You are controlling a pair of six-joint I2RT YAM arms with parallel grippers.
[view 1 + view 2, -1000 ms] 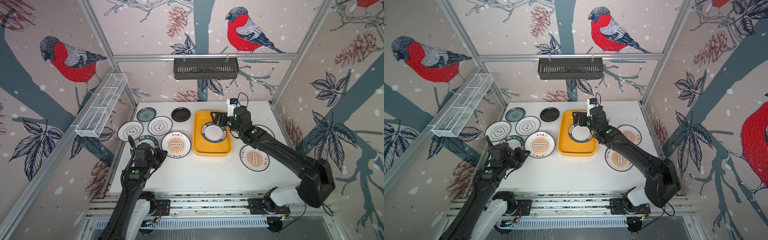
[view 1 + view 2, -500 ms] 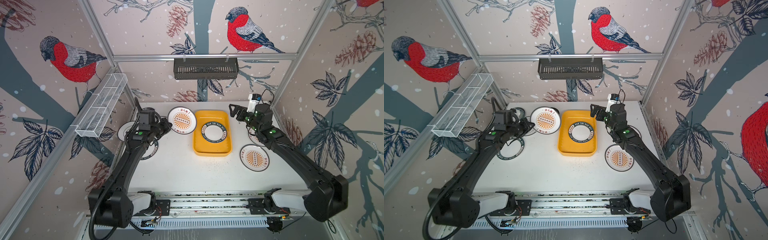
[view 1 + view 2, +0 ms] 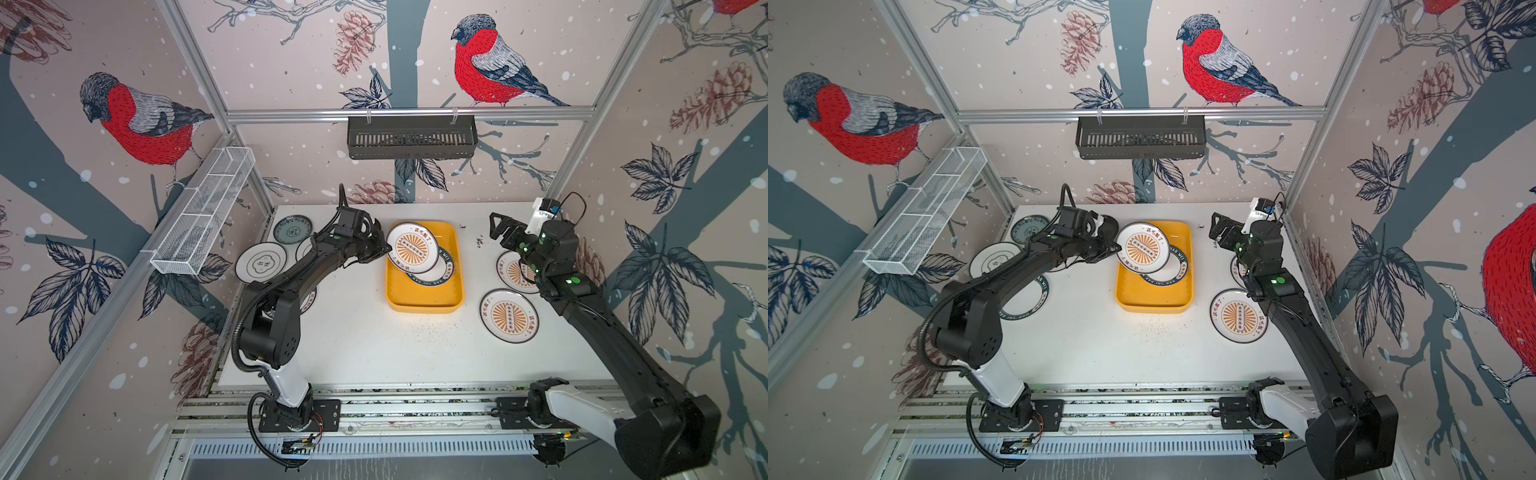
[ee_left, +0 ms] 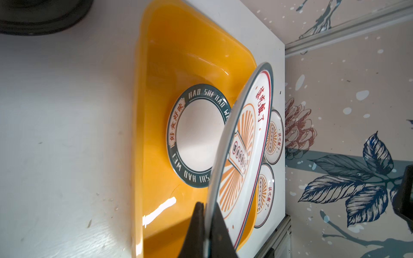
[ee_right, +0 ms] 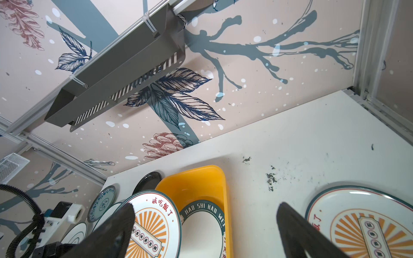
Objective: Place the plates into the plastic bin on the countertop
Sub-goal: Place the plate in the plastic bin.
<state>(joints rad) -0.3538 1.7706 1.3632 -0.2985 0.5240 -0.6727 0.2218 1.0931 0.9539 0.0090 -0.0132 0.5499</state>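
We see our left hand (image 3: 380, 249) clamped on the rim of a sunburst plate (image 3: 412, 248), holding it tilted over the plastic bin (image 3: 424, 305) (nearly edge-on in the left wrist view), above the lettered-rim plate (image 3: 441, 275) lying flat inside the bin. Our right hand (image 3: 505, 230) hovers with its jaws wide apart, gripping nothing, to the right of the bin above the counter (image 3: 374, 340), near two more sunburst plates (image 3: 509, 316).

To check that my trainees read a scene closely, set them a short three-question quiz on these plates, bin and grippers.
1. True or false: the right gripper holds a plate.
2. How many plates lie flat in the yellow bin? A none; B one; C three.
3. Fill the gap: the left gripper is shut on the ____ plate.
Key: 1 false, it is open and empty. 2 B, the lettered-rim plate. 3 sunburst plate.
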